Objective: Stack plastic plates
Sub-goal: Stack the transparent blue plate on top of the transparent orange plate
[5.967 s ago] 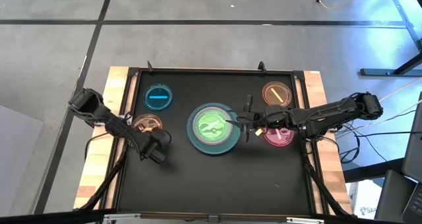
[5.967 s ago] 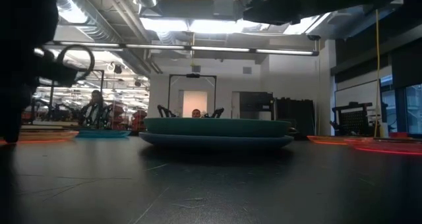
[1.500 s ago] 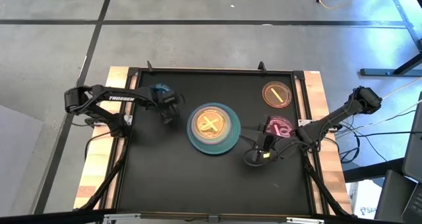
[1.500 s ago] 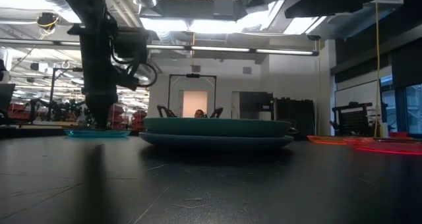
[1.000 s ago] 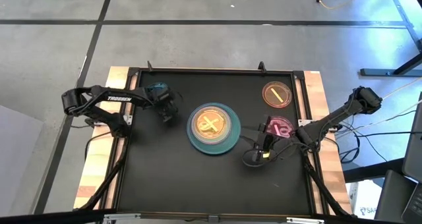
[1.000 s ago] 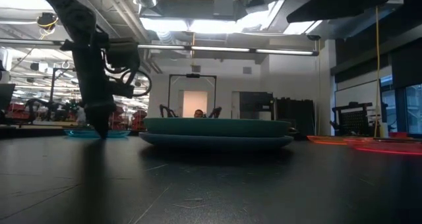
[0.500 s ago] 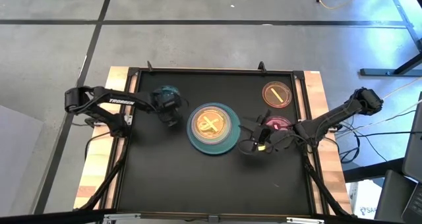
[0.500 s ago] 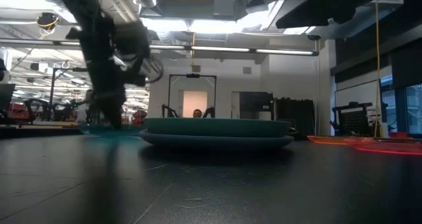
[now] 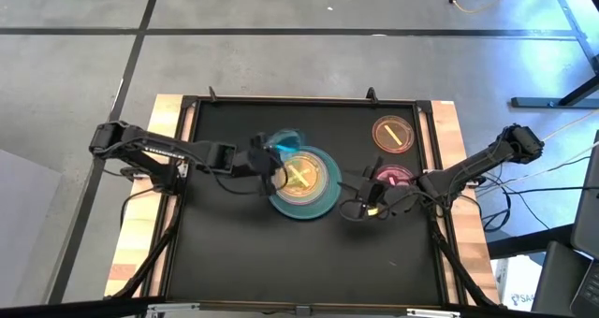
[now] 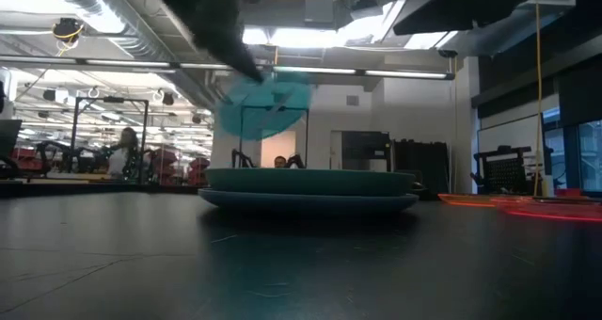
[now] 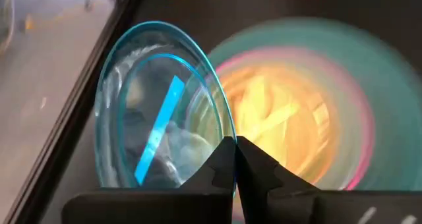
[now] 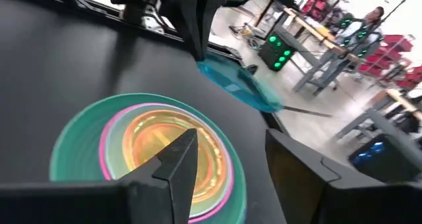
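Carrying the small blue plate [image 9: 285,140] over the stack [image 9: 304,182] at the table's centre.

Left gripper [image 11: 235,159] pinches the blue plate's rim edge-on, its fingers pressed together on the thin wall, holding the plate tilted in the air just at the stack's ten o'clock edge. The stack shows a teal base, a pink rim and an amber plate [image 9: 298,176] on top. Right gripper [image 12: 227,161] hangs low with fingers spread at the stack's three o'clock, close to the magenta plate [image 9: 393,177]; an orange plate [image 9: 393,134] lies at two o'clock. The blue plate looks light, stiff and smooth, so it could pivot or slip in a rim pinch; a hold on the rim suits it, levelled before release so it nests.
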